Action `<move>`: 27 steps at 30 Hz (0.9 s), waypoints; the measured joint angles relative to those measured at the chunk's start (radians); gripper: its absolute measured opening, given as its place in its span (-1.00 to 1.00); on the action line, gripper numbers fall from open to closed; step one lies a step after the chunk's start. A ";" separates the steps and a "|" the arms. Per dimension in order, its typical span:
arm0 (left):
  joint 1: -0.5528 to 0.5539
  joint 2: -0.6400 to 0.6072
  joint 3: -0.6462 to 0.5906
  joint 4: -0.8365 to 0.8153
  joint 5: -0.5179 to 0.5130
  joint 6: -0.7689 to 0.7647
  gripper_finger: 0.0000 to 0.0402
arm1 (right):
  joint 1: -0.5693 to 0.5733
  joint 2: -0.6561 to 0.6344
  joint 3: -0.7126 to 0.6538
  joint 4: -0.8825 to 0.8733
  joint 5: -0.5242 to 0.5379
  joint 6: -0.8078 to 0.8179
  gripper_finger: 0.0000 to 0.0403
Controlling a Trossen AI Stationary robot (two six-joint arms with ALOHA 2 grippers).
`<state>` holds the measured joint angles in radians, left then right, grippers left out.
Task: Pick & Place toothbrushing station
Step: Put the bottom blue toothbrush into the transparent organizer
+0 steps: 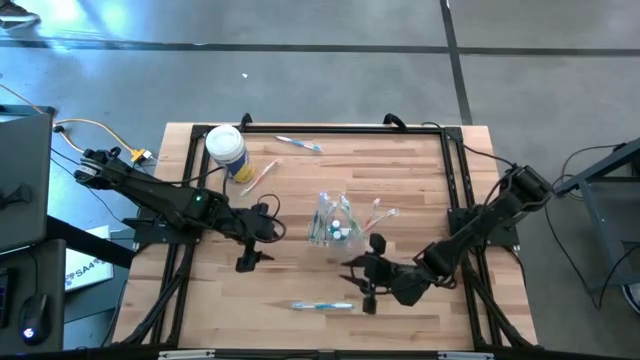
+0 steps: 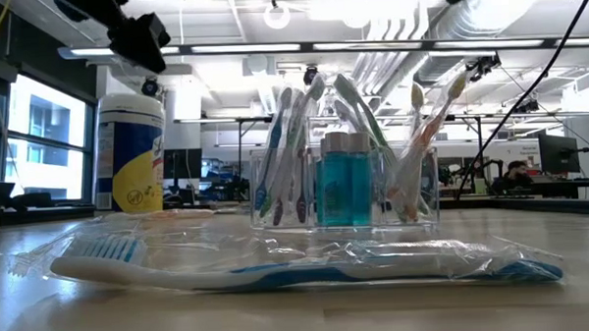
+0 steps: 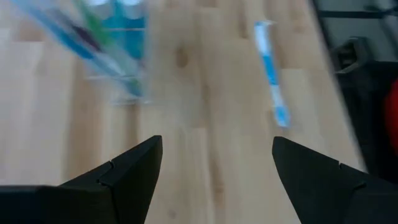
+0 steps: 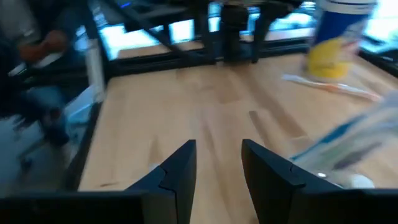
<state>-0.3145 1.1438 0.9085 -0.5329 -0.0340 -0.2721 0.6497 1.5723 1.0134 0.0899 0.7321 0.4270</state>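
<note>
My left pincer (image 1: pixel 248 262) hangs over the pale wooden desk (image 1: pixel 300 280) left of the middle, its two dark wedge fingers (image 3: pixel 127 177) spread wide with nothing between them. Toward the far left corner stands a round canister (image 1: pixel 226 148) with a white lid and yellow label, and a thin pink-handled toothbrush (image 1: pixel 262 176) lies just beside it. Near the far edge lies another brush (image 1: pixel 298 145), its colours too small to tell. In the middle stands the clear plastic cup (image 1: pixel 331 220), holding slim pastel brushes and blue bottles with grey caps (image 2: pixel 345 178); the brushes blur together from above. Near the front edge lies a blue-and-white toothbrush (image 1: pixel 322 306) in crinkly clear wrap, with bare wood around it. My right pincer (image 1: pixel 364 284) hovers just right of that brush, fingers (image 4: pixel 177 171) drawn near each other, a narrow gap left, pinching nothing. A black frame rims the desk.
</note>
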 joint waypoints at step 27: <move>-0.258 0.358 0.023 0.472 -0.198 0.088 0.51 | 0.071 -0.063 -0.001 0.102 -0.154 -0.221 -0.40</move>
<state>-0.5724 1.5018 0.9313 -0.0610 -0.2317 -0.1841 0.7204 1.5089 1.0126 0.1919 0.5782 0.2056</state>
